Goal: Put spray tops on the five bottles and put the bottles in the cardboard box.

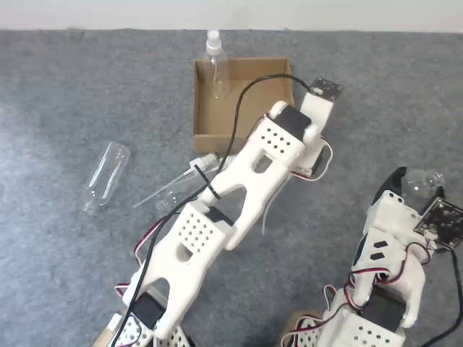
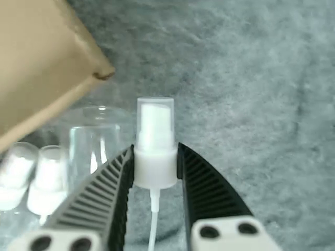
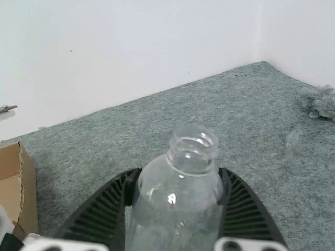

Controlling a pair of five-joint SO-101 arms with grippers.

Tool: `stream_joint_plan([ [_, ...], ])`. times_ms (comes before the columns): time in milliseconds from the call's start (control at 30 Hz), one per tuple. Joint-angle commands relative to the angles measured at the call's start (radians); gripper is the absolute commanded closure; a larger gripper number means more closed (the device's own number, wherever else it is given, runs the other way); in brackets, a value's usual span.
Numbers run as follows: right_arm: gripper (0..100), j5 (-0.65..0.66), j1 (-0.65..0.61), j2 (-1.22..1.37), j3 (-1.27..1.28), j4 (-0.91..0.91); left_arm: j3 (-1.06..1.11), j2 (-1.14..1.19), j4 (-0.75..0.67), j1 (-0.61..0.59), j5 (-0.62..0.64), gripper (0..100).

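Soft, even light fills the high view: the carpet is bright, and only a faint shadow lies under the left arm, toward 4 o'clock. In the left wrist view the spray top glares almost white. In the right wrist view small glints sit on the bottle, and the wall at 12 o'clock is bright.

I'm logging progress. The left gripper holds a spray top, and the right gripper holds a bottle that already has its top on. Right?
Not quite. The bottle in the right gripper has a bare, open neck with no top, as the right wrist view shows. The left gripper does hold a spray top.
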Motion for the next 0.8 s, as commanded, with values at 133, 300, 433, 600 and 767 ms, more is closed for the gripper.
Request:
stream_joint_plan([
  [133,87.4,-0.006,-0.013,-0.018,-0.078,-0.028,0.101,-0.212,0.044,-0.041,0.006,99],
  [300,87.3,-0.006,-0.013,-0.018,-0.078,-0.028,0.283,-0.373,0.044,-0.043,-0.031,99],
  [433,87.2,-0.008,-0.013,-0.018,-0.077,-0.028,0.443,-0.488,0.035,-0.043,-0.046,99],
  [600,87.2,-0.008,-0.013,-0.018,-0.074,-0.028,0.657,-0.577,-0.035,-0.041,-0.074,99],
  [767,87.2,-0.008,-0.013,-0.018,-0.074,-0.028,0.863,-0.617,-0.129,-0.040,-0.094,99],
])
